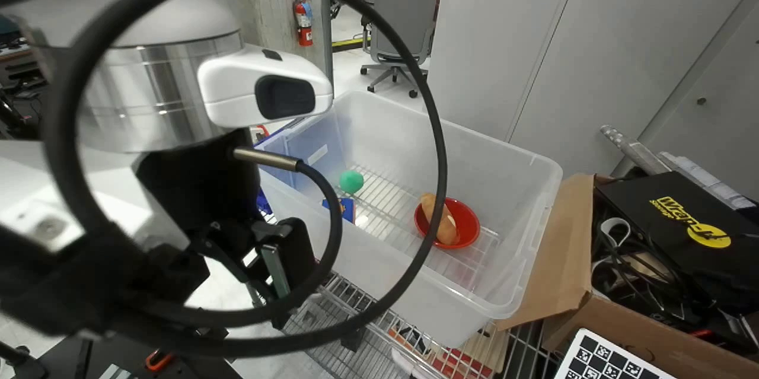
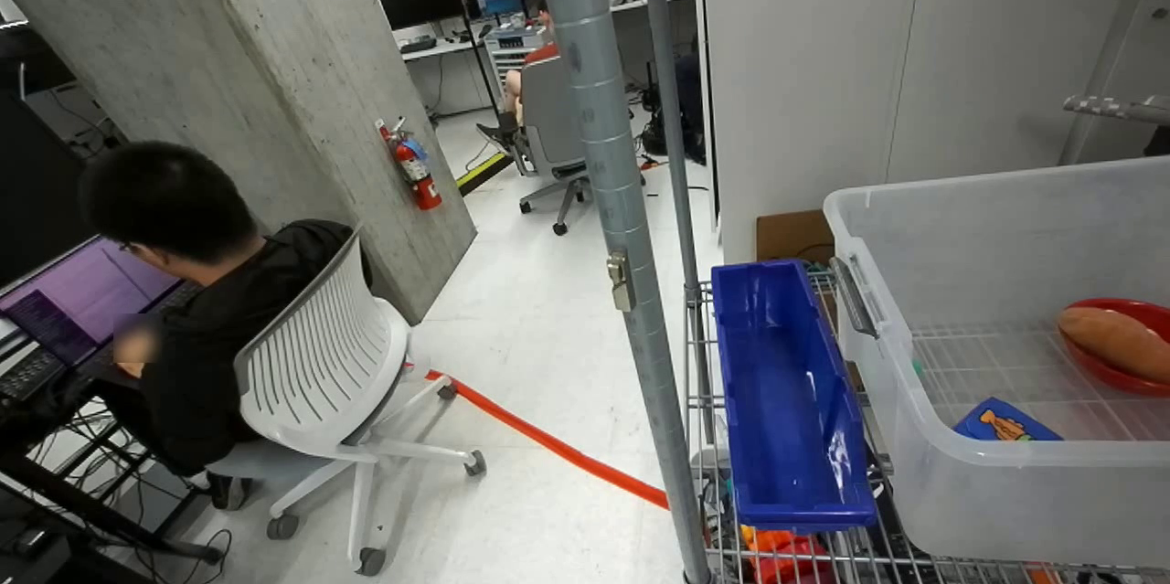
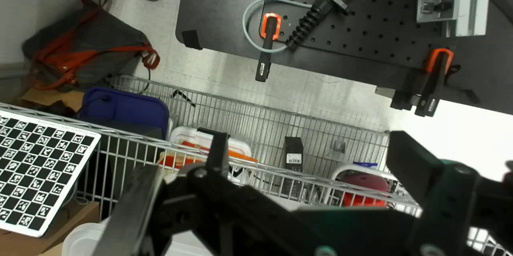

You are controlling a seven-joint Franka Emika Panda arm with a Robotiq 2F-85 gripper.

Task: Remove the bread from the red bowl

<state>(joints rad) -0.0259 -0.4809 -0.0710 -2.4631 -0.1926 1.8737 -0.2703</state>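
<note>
In an exterior view, yellow letters (image 1: 670, 207) on a flat black box (image 1: 675, 251) spelled "Wrap-It", with a smaller word, apparently "Storage", beneath; the marks inside the yellow circle (image 1: 708, 236) beside them were unclear. In the wrist view, a barcode label (image 3: 293, 158) stood on a narrow black box (image 3: 293, 146), its print too small to read. A checkered board (image 3: 38, 172) bore small code patterns in its white squares.

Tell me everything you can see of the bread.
The bread is an elongated, smooth-looking orange-brown loaf. It lies in the red bowl, one end reaching over the rim, inside the translucent bin; only the bowl visibly touches it. In an exterior view it shows a pale patch, and a black cable crosses in front of it. Real or toy, I cannot tell.
</note>
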